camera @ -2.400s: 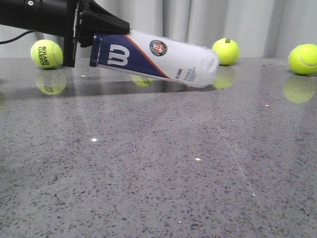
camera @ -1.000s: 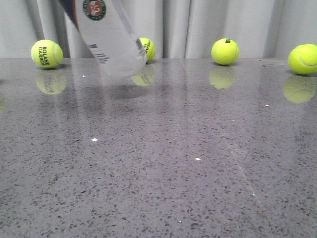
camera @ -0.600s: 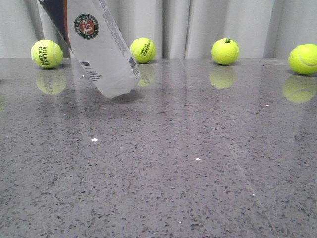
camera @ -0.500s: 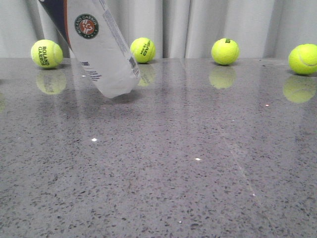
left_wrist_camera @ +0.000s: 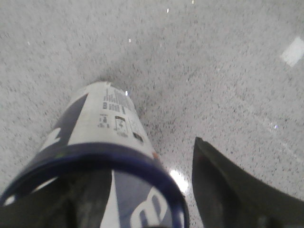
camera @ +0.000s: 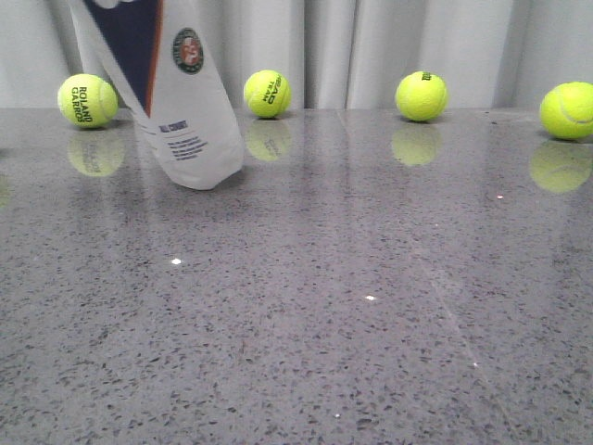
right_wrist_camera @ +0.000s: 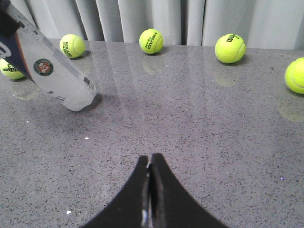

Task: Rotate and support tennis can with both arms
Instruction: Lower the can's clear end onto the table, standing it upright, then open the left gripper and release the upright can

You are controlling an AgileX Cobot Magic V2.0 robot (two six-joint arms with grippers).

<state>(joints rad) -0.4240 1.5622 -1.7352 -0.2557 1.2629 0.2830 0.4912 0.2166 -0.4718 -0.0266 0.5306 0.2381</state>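
The tennis can (camera: 171, 102) is a clear tube with a white and navy label, an orange stripe and a round emblem. It stands steeply tilted at the back left, with its lower end on or just above the table (camera: 306, 306). Its top runs out of the front view. In the left wrist view my left gripper (left_wrist_camera: 142, 183) is opening at the can's navy rim. One black finger (left_wrist_camera: 228, 190) shows beside the rim and the other shows dark through the can. My right gripper (right_wrist_camera: 150, 159) is shut and empty, well to the right of the can (right_wrist_camera: 57, 78).
Several yellow-green tennis balls lie along the back edge before a grey curtain: one (camera: 87, 100) left of the can, one (camera: 267, 93) just right of it, and two more (camera: 421, 95) (camera: 567, 109) farther right. The table is grey speckled stone.
The can swung from nearly lying in the air to steeply tilted. Its lower end came down toward the table, and it turned so mostly the white part of the label faces the front camera.
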